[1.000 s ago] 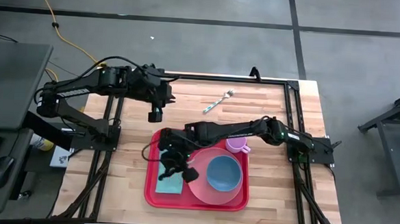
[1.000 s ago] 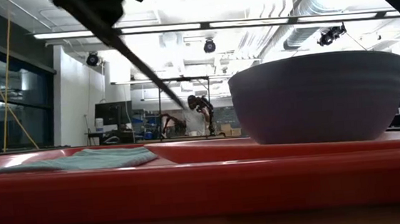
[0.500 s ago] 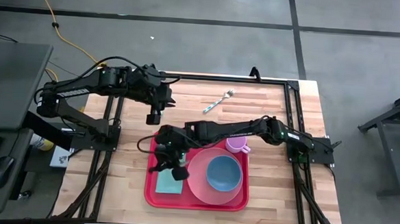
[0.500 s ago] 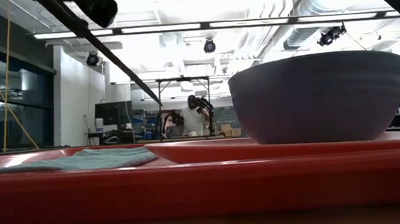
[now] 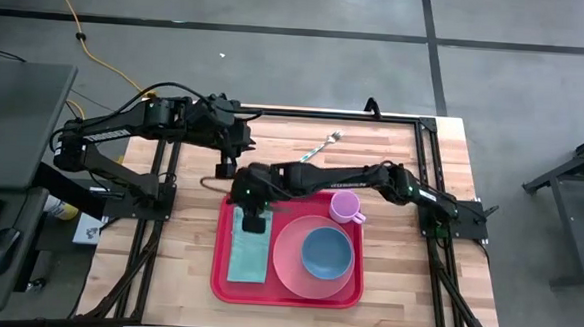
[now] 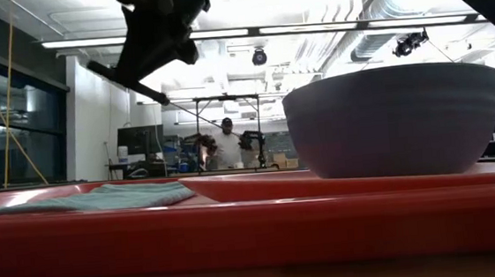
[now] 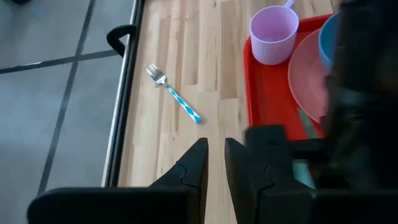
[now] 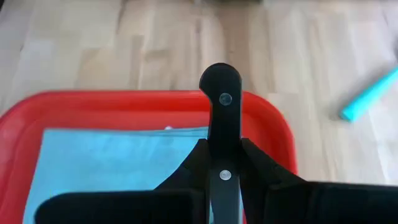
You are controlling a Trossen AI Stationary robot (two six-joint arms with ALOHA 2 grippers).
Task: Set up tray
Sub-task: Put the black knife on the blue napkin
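I am holding my right gripper [image 5: 253,220] clenched on a black-handled knife [image 8: 219,112] above the far left corner of the large red plastic tray [image 5: 285,300], which is lying at the near middle of the wooden table [image 5: 392,159]. I am judging that I need to lower the knife beside the round pink plate [image 5: 291,269] in the tray. My left gripper [image 5: 227,167] is waiting just beyond the tray, its fingers nearly together and empty, while a person [image 6: 226,140] is standing far behind the tray in the room.
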